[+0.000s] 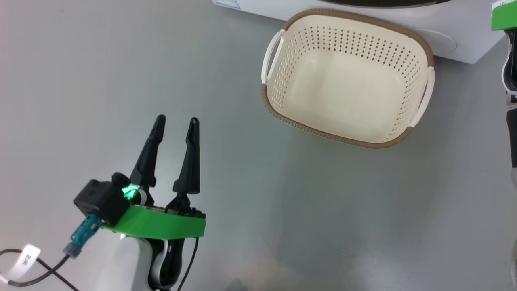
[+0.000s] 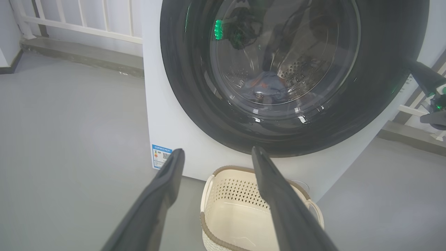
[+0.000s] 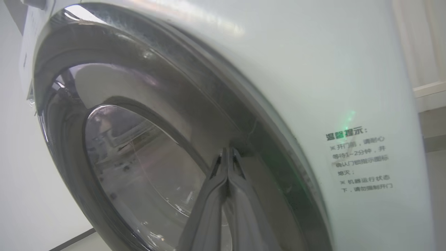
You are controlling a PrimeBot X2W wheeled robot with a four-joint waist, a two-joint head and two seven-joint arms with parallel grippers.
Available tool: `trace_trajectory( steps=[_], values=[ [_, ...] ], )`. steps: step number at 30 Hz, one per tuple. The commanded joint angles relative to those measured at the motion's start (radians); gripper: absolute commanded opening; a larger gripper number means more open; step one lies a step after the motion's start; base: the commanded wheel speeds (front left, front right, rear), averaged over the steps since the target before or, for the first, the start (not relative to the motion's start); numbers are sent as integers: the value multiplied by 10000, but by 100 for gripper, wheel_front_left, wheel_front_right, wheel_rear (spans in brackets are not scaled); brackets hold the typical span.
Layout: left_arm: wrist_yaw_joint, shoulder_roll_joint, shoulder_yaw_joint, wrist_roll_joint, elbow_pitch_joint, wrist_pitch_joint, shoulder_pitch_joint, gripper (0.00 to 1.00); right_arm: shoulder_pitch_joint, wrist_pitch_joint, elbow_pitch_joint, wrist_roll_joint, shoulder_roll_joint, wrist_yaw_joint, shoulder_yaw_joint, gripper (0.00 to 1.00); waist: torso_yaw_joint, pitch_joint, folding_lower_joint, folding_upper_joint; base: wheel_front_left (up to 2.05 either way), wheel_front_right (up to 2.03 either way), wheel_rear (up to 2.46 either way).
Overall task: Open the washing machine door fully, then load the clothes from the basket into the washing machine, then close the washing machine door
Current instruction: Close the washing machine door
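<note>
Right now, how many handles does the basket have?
2. The basket has one white handle at its left end and another at its right end. Its whole rim is in view, so none looks hidden.

- A clear sticker on the white front of the washing machine, beside the door's rim, is headed "温馨提示:". The grey lines below advise waiting "1~2分钟" before opening the door.
- A blue energy label sits at the front's lower left corner; its print is too small to read.
- A white tag on a dark cable reads "2米".
</note>
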Motion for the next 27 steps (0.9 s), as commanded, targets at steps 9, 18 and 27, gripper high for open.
trace_trajectory(
  steps=[9, 18, 27],
  values=[
    [-21, 165, 311, -85, -65, -65, -58, 100, 344, 14, -422, -156, 41, -103, 439, 0, 79, -129, 0, -1, 0, 0, 0],
    [-21, 164, 697, 139, 471, -65, 328, 100, 2145, 14, -573, 83, -3, -103, 1108, 100, -325, -1111, 0, -1, 0, 0, 0],
    [-21, 490, 1081, 282, 1085, -65, 720, 100, 3914, 14, -721, 180, 255, -103, 1135, 100, -1047, -2158, 0, -1, 0, 0, 0]
  ],
)
